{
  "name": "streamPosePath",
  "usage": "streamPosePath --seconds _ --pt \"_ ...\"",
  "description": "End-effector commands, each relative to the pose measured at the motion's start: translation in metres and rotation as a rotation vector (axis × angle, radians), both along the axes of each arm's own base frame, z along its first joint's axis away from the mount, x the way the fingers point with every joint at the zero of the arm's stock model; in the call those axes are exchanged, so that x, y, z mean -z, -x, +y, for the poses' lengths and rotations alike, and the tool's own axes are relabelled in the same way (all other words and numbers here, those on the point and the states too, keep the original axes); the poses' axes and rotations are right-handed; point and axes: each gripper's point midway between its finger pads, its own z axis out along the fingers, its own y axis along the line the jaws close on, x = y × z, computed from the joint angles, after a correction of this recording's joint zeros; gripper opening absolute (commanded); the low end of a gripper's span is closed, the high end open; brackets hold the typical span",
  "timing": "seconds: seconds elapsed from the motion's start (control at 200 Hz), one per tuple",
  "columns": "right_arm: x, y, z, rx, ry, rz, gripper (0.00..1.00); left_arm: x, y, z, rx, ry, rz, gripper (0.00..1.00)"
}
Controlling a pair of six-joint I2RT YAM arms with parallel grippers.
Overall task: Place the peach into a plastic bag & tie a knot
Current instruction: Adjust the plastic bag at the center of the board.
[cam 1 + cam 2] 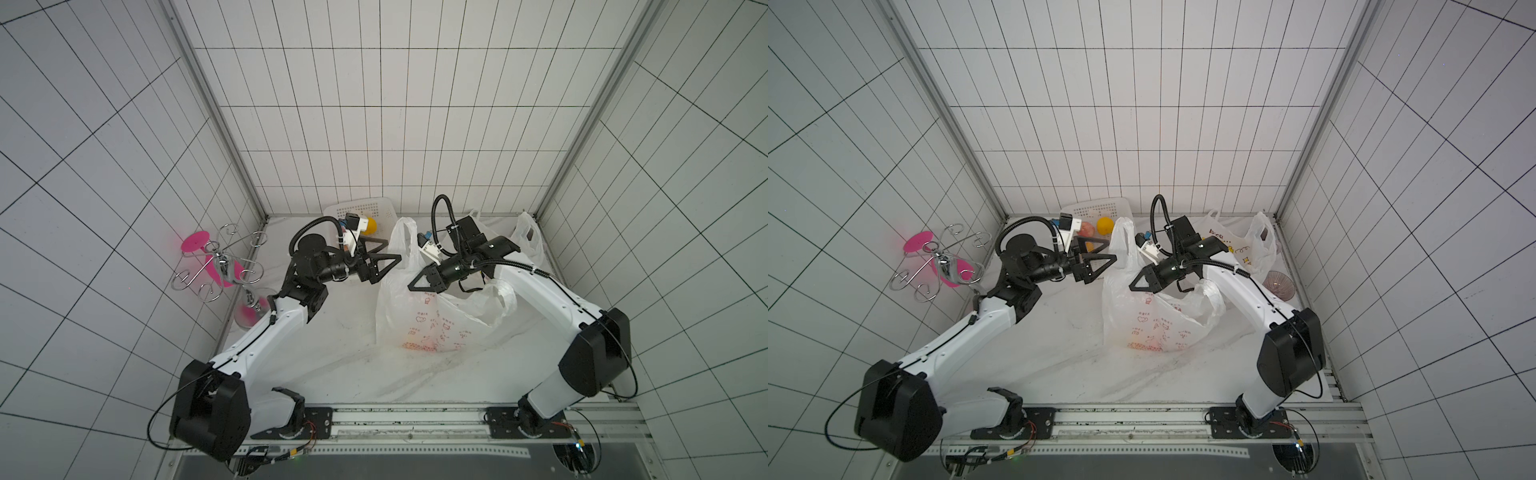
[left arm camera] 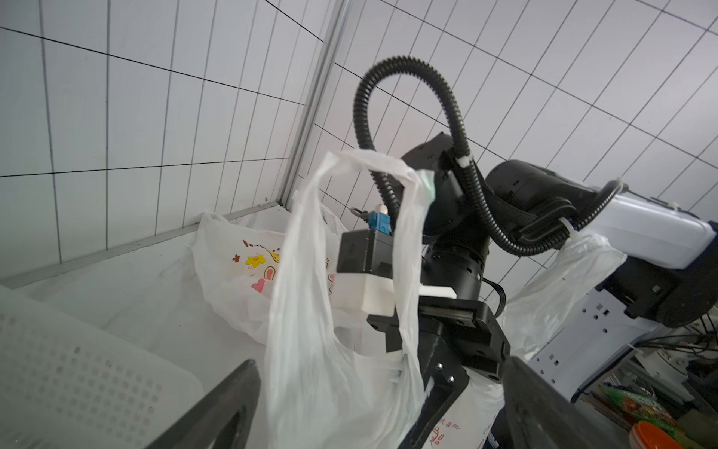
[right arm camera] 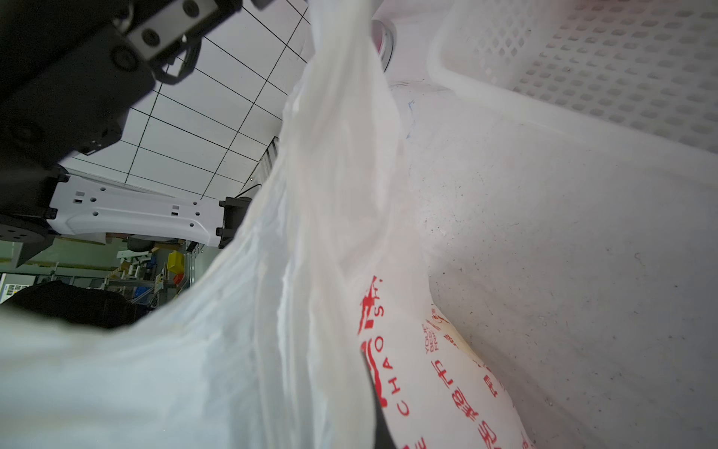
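A white plastic bag (image 1: 432, 320) (image 1: 1154, 324) with red print stands mid-table. Through its lower wall shows an orange blur, the peach (image 1: 417, 345) (image 1: 1138, 345). One handle loop (image 1: 405, 232) (image 2: 349, 248) stands upright. My left gripper (image 1: 395, 249) (image 1: 1113, 251) (image 2: 380, 361) is open beside that loop; in the left wrist view the loop hangs between the spread fingers (image 2: 217, 408) without touching them. My right gripper (image 1: 415, 284) (image 1: 1138, 286) (image 3: 373, 404) is shut on the bag's gathered plastic near the mouth. Film hides most of its fingers in the right wrist view.
A white perforated basket (image 1: 374, 208) (image 1: 1096, 205) (image 2: 77, 369) at the back holds a yellow fruit (image 1: 1105, 224) and a pinkish one (image 1: 1087, 228). A second bag (image 1: 528, 237) (image 2: 248, 264) with flower print lies back right. A glass bowl (image 1: 1279, 284) sits near the right wall.
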Motion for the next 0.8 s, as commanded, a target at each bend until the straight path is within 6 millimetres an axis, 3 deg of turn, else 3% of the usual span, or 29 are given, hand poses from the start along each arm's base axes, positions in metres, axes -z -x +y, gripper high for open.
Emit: streamPosePath --seconds 0.0,0.235,0.455,0.795 --pt "-0.039 -0.005 0.009 -0.043 -0.075 -0.072 0.00 0.012 -0.001 -0.008 0.016 -0.054 -0.052 0.98" --pt "-0.038 -0.006 0.014 -0.047 -0.074 -0.065 0.00 0.025 -0.014 -0.018 0.011 -0.089 -0.025 0.98" --pt "-0.032 -0.006 0.020 -0.055 -0.063 -0.052 0.00 0.025 -0.009 -0.033 0.026 -0.082 -0.047 0.93" --pt "-0.032 -0.005 0.026 -0.062 -0.061 -0.048 0.00 0.030 -0.013 -0.046 0.047 -0.033 0.017 0.59"
